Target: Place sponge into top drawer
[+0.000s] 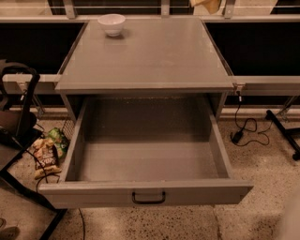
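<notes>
- Already the top drawer [93, 193] stands pulled fully out from under the grey surface [145, 61]. Its black bar handle [148, 198] sits at the middle of the front edge, and its floor is open to view with nothing lying in it.
- The sponge [206, 4] shows only as a pale-yellow scrap at the very top of the camera view. It is raised above the far right corner of the surface rather than resting on it, and well apart from the drawer.
- The pincer is beyond the top edge of the view. I cannot tell whether it is wide, narrow or clamped on the sponge, though a sponge hanging in the air there suggests it is being carried.
- A white bowl [111, 23] sits at the far left corner of the surface and plays no part in the job.
- As a judgement, the opening of the drawer is done and the sponge appears lifted. What is left is the larger half: bring the sponge forward past the near edge of the surface, lower it into the drawer and let it go.
- Snack bags [47, 152] lie on the floor by the drawer's left side, clear of that path.
</notes>
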`<state>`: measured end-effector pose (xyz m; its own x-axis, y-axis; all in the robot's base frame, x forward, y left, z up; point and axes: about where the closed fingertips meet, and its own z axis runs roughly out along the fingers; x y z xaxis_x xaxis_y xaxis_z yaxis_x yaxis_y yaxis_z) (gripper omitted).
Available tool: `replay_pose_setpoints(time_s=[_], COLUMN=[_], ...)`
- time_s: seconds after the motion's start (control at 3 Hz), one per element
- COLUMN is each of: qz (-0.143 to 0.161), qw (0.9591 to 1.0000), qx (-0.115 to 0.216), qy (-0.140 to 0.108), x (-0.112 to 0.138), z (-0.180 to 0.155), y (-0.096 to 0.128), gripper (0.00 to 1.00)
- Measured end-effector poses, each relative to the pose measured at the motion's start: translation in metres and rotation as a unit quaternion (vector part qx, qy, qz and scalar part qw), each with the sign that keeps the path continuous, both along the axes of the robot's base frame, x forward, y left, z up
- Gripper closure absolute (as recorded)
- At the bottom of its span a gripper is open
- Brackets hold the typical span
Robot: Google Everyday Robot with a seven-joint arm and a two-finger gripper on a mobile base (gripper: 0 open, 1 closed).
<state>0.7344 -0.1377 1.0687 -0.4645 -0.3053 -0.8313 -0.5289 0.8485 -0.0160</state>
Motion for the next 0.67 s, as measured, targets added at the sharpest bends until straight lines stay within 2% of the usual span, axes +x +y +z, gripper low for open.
replay_pose_setpoints(time_s=[0.33,0.67], qz=[0.000,0.003], qw=[0.9996,0.9992], qx=[0.028,0.021], qy=[0.003,0.035], x=[-0.053,-0.061], z=[0.001,-0.036], y=[-0.003,0.000], gripper=[1.00,1.00])
